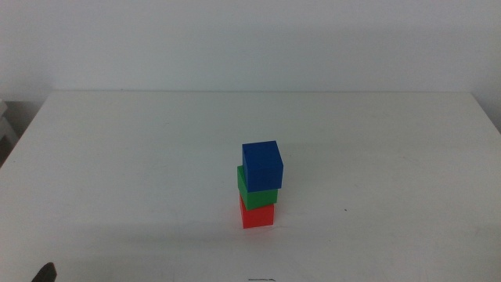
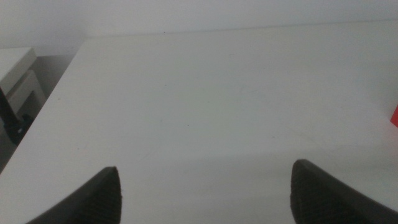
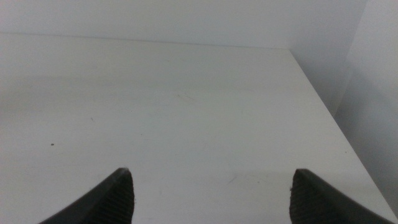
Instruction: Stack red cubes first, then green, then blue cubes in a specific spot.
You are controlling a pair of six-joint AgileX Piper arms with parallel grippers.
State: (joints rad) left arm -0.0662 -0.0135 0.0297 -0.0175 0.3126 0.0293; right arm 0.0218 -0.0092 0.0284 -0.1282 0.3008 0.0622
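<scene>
Middle view: on the white worktop, roughly midway between its side edges and toward the near edge, the red cube carries the green cube, with the blue cube on top, turned slightly askew.

Left wrist view: the left gripper hangs over bare worktop, jaws spread wide and holding nothing; a sliver of red shows at the frame edge.

Right wrist view: the right gripper is likewise wide open and unladen, near the worktop's right edge.

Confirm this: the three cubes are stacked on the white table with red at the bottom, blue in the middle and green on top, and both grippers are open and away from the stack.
Wrong order. The middle view shows the green cube in the middle and the blue cube on top; the rest stands.
</scene>
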